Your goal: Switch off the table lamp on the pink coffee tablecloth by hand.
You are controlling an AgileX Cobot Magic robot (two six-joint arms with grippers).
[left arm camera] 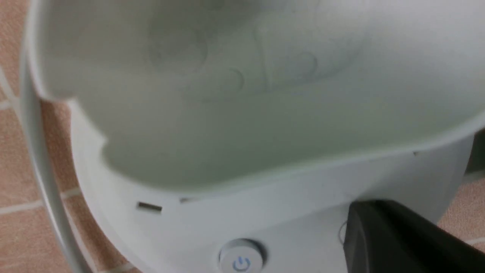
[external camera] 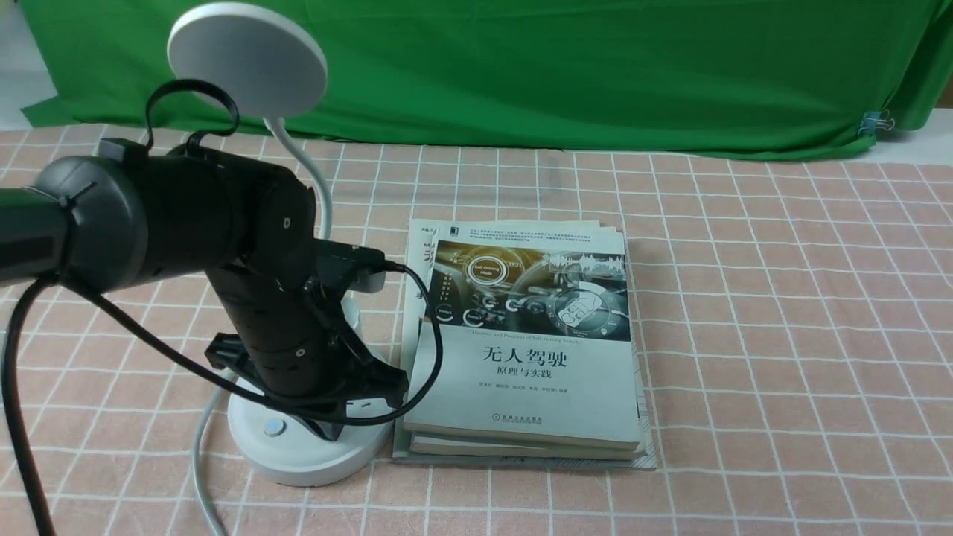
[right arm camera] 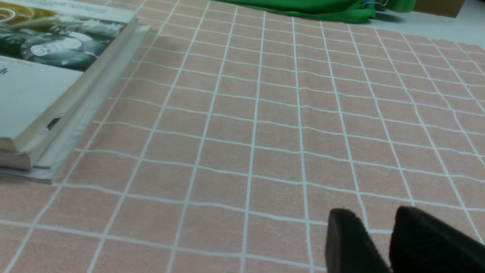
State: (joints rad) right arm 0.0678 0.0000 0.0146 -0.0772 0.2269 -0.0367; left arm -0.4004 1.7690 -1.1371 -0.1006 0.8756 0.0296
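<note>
The left gripper (external camera: 327, 426) hangs low over the table lamp (external camera: 313, 463) base, a finger just beside the power button (left arm camera: 241, 261) — its jaws are shut on nothing, and the press looks undone. The right gripper (right arm camera: 379, 242), slightly parted and empty, hovers over the pink coffee tablecloth (external camera: 744, 298). Counted — 1 lamp, 1 visible button, 1 book stack (external camera: 521, 357).
</note>
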